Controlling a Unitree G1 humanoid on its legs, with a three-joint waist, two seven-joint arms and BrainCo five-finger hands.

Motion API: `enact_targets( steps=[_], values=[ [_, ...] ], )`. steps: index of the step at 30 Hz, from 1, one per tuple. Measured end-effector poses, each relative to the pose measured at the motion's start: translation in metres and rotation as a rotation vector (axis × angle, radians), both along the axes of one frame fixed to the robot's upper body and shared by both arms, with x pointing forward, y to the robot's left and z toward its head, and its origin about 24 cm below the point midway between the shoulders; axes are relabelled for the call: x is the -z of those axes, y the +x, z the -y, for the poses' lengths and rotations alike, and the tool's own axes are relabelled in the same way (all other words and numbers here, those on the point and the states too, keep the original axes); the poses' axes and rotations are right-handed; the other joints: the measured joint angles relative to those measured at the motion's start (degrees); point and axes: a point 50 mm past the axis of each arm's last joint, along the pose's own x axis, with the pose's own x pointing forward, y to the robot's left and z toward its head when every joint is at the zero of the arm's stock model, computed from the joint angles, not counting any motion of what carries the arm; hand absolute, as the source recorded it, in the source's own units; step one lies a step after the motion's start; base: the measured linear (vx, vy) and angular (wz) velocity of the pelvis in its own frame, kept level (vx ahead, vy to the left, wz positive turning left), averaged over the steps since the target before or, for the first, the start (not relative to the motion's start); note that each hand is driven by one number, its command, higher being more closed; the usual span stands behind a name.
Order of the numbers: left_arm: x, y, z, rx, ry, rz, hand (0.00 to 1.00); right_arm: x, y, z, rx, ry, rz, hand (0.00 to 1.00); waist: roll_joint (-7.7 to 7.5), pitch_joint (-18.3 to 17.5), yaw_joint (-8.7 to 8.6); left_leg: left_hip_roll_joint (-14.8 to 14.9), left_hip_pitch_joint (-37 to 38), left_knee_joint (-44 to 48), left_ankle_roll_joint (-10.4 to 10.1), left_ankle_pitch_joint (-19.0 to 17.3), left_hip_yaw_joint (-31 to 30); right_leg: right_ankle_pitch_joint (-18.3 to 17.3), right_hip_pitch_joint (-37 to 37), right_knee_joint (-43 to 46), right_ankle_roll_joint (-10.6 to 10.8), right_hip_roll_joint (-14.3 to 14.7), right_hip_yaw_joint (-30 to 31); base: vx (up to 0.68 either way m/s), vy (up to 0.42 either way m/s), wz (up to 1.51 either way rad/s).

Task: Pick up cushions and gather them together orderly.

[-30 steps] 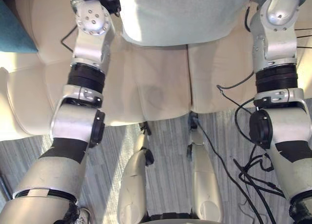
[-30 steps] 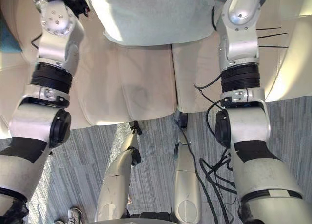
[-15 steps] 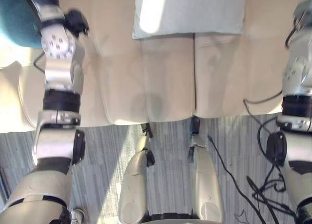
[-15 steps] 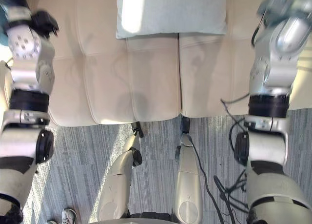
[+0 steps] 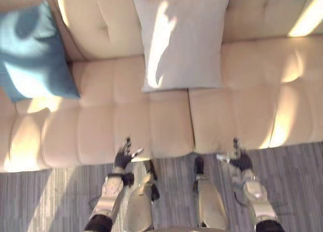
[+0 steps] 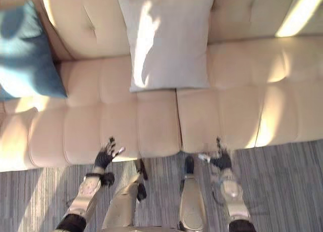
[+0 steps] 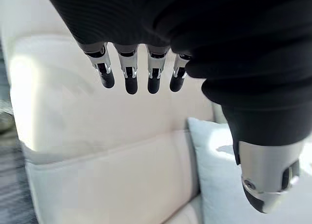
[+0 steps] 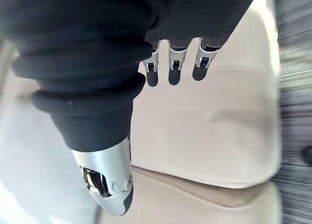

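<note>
A cream tufted sofa (image 5: 166,126) is stretching across the whole width in front of me, with sunlight falling in bright streaks over its backrest and seat. Grey striped carpet (image 5: 50,201) is running along under its front edge. A pale grey cushion (image 5: 181,45) is leaning upright against the backrest at the middle, its lower edge resting on the seat. A blue cushion (image 5: 33,50) is leaning at the sofa's left end, well apart from the grey one. I am holding my left hand (image 5: 122,158) low at the seat's front edge, fingers straight and spread, thumb apart, grasping nothing. My right hand (image 5: 239,160) is hovering at the same front edge further right, fingers straight too, and empty. Both cushions are sitting well away from both hands.
</note>
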Motion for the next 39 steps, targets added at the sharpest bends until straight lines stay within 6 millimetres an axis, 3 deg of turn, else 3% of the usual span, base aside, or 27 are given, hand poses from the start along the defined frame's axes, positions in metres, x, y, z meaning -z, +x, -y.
enact_targets(
  steps=[3,5,9,11,16,17,19,20,21,22,23,24,25,26,27,28,29,30,34,36,39],
  values=[
    [0.024,-0.036,-0.02,-0.051,0.049,-0.146,0.0,0.025,-0.03,0.01,-0.015,-0.028,-0.168,0.0,-0.06,-2.71,-0.05,-0.35,4.48,-1.51,-0.42,-0.42,-0.14,-0.13,4.52,-1.89,0.17,0.01,-0.04,0.11,0.003,-0.01],
    [0.032,-0.052,-0.028,-0.072,0.065,-0.21,0.0,0.033,-0.04,0.014,-0.023,-0.05,-0.235,0.0,-0.1,-3.93,-0.15,-0.66,6.75,-2.37,-0.39,-0.42,-0.06,0.24,6.54,-2.82,0.35,-0.04,0.13,0.1,0.015,-0.09],
    [0.045,-0.072,-0.03,-0.057,0.072,-0.307,0.0,0.045,-0.055,0.021,-0.015,-0.047,-0.332,0.0,-0.09,-5.79,-0.34,-1.31,12.26,-5.87,-0.68,-0.21,0.91,0.37,10.53,-4.77,0.45,-0.04,0.45,0.06,0.03,-0.1],
    [0.048,-0.074,-0.03,-0.049,0.066,-0.33,0.0,0.049,-0.06,0.023,0.002,-0.042,-0.368,0.0,-0.31,-6.58,-0.44,-1.64,13.95,-7.01,-0.76,-0.13,1.51,0.33,11.3,-4.87,0.51,-0.05,1.15,0.07,0.033,-0.19],
    [0.044,-0.064,-0.031,-0.046,0.071,-0.31,0.0,0.049,-0.047,0.017,0.012,-0.02,-0.359,0.0,-1.84,-5.94,-0.81,-1.89,12.69,-5.56,-0.28,-0.05,3.84,2.27,9.02,-4.5,1.21,-0.11,4.19,0.01,0.027,-0.27],
    [0.04,-0.053,-0.032,-0.039,0.078,-0.282,0.0,0.049,-0.042,0.011,0.007,-0.005,-0.344,0.0,-2.56,-5.67,-1.33,-1.35,9.25,-1.57,1.06,-1.05,3.81,3.25,6.52,-2.51,1.41,-0.38,4.18,-0.03,0.002,-0.11],
    [0.034,-0.04,-0.03,-0.034,0.077,-0.244,0.0,0.049,-0.035,0.004,0.0,0.017,-0.331,0.0,-2.54,-5.02,-1.1,1.47,5.05,4.64,2.39,-3.11,3.94,5.64,2.92,1.0,1.72,0.37,3.55,-0.1,-0.029,-0.17],
    [0.032,-0.037,-0.029,-0.031,0.078,-0.226,0.0,0.049,-0.033,-0.001,-0.01,0.029,-0.325,0.0,-2.41,-4.32,-1.0,2.79,5.03,6.25,2.83,-4.01,4.51,2.16,0.98,9.37,0.51,0.46,3.36,-0.14,-0.098,0.02],
    [0.028,-0.033,-0.028,-0.026,0.078,-0.204,0.0,0.053,-0.038,-0.009,-0.015,0.053,-0.335,0.0,-2.73,-3.57,-1.12,2.85,5.01,8.32,2.92,-4.64,3.15,-4.67,-1.15,26.85,-0.99,-0.07,3.3,-0.14,-0.162,0.46],
    [0.026,-0.033,-0.028,-0.028,0.079,-0.19,0.0,0.059,-0.049,-0.016,-0.021,0.077,-0.365,0.0,-3.74,-3.86,-0.88,2.83,4.67,10.16,2.85,-4.82,1.24,-8.31,0.46,37.95,0.35,0.2,3.17,-0.15,-0.162,0.64],
    [0.026,-0.034,-0.027,-0.031,0.077,-0.188,0.0,0.06,-0.051,-0.017,-0.027,0.078,-0.373,0.0,-4.05,-4.04,-0.34,2.86,4.21,10.68,2.8,-4.78,0.75,-9.08,1.84,38.87,0.73,0.47,3.15,-0.19,-0.194,0.49],
    [0.025,-0.035,-0.027,-0.035,0.078,-0.186,0.0,0.061,-0.053,-0.018,-0.029,0.079,-0.377,0.0,-4.5,-4.13,0.23,2.86,3.43,10.98,2.56,-4.58,0.49,-9.62,3.71,37.94,0.93,0.54,2.96,-0.24,-0.229,0.13],
    [0.028,-0.039,-0.026,-0.057,0.067,-0.197,0.0,0.056,-0.042,-0.018,-0.039,0.072,-0.347,0.0,-5.18,-4.65,0.72,3.77,0.32,11.77,1.2,-3.06,0.08,-14.81,5.81,29.79,0.23,1.49,1.56,-0.26,-0.237,0.0],
    [0.028,-0.04,-0.025,-0.067,0.06,-0.197,0.0,0.054,-0.037,-0.017,-0.04,0.068,-0.332,0.0,-4.67,-4.8,0.94,4.34,-0.57,11.62,0.62,-2.57,0.0,-15.92,6.19,26.85,-0.45,2.24,1.01,-0.3,-0.226,-0.33],
    [0.031,-0.044,-0.023,-0.069,0.05,-0.207,0.0,0.048,-0.028,-0.016,-0.035,0.069,-0.293,0.0,-3.55,-4.89,2.14,5.38,-2.49,10.09,-0.52,-1.48,0.38,-18.13,7.2,19.43,-3.38,4.04,0.68,-0.34,-0.19,-0.4],
    [0.034,-0.046,-0.017,-0.074,0.03,-0.223,0.0,0.043,-0.019,-0.013,-0.031,0.063,-0.265,0.0,-1.02,-3.4,2.23,6.72,-3.29,8.66,-0.84,-1.32,-0.55,-17.26,7.24,16.83,-4.77,6.04,-0.46,-0.42,-0.175,-0.23],
    [0.036,-0.048,-0.012,-0.076,0.013,-0.23,0.0,0.043,-0.02,-0.009,-0.012,0.069,-0.268,0.0,0.24,-2.93,1.7,7.25,-3.22,6.02,-2.73,-2.69,-1.07,-14.93,7.03,14.83,-6.2,7.11,-1.66,-0.35,-0.122,0.11],
    [0.037,-0.05,-0.01,-0.078,0.006,-0.235,0.0,0.044,-0.021,-0.008,-0.006,0.07,-0.272,0.0,0.06,-2.83,1.51,7.27,-3.05,5.24,-3.73,-3.13,-1.09,-14.13,6.84,14.15,-6.87,7.23,-2.02,-0.31,-0.104,0.17],
    [0.04,-0.055,-0.005,-0.08,-0.011,-0.25,0.0,0.041,-0.024,0.007,0.062,0.054,-0.26,0.0,-0.45,-2.63,1.43,4.91,-2.13,16.12,-2.99,-3.67,-1.67,-10.44,5.33,10.93,-7.77,6.68,-0.95,-0.2,-0.076,-0.09],
    [0.04,-0.055,-0.005,-0.081,-0.012,-0.251,0.0,0.038,-0.022,0.013,0.066,0.036,-0.254,0.0,0.04,-2.92,1.42,2.84,1.33,18.56,-2.13,-10.43,-3.16,-8.79,3.83,9.96,-6.78,6.74,1.07,-0.16,0.023,-0.33],
    [0.039,-0.051,-0.003,-0.079,-0.015,-0.244,0.0,0.037,-0.02,0.012,0.065,0.035,-0.248,0.0,-0.03,-3.01,1.22,0.26,6.77,11.93,-2.11,-13.32,-4.13,-7.37,3.19,9.49,-5.06,6.67,3.75,-0.08,0.081,-0.4]
  ],
)
